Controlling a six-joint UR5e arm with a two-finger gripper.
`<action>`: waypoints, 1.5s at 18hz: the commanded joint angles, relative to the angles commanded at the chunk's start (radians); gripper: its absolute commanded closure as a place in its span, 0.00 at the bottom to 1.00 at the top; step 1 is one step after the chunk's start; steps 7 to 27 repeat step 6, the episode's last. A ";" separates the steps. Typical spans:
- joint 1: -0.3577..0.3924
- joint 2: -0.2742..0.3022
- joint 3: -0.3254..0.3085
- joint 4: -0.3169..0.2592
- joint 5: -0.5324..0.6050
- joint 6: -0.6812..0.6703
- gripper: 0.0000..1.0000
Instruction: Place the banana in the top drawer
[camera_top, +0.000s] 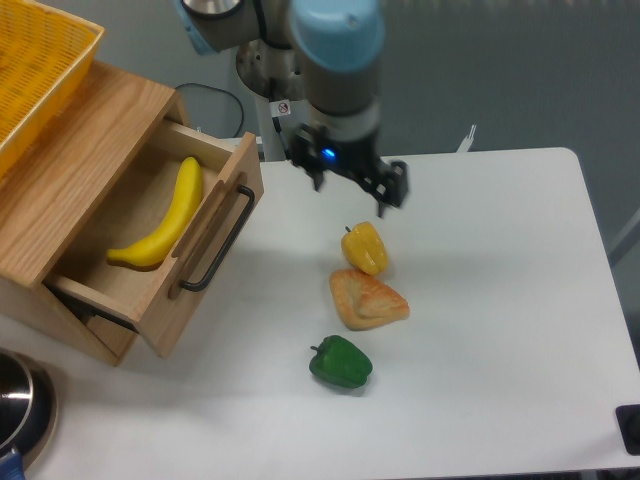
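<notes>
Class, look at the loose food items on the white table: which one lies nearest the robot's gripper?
The yellow pepper, just below the gripper. The bread piece and the green pepper lie farther down the table.

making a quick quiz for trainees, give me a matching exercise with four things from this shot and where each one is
Things:
1. banana
2. yellow pepper
3. green pepper
4. yellow mesh basket

Places:
A. on top of the wooden cabinet
B. nearest the table's front edge
C. lying in the open top drawer
D. just below the gripper, beside the pastry

Pairs: 1-C, 2-D, 3-B, 4-A
</notes>
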 joint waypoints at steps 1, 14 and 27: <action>0.008 -0.012 0.000 0.009 -0.002 0.014 0.00; 0.048 -0.106 0.015 0.060 -0.040 0.093 0.00; 0.048 -0.106 0.015 0.060 -0.040 0.093 0.00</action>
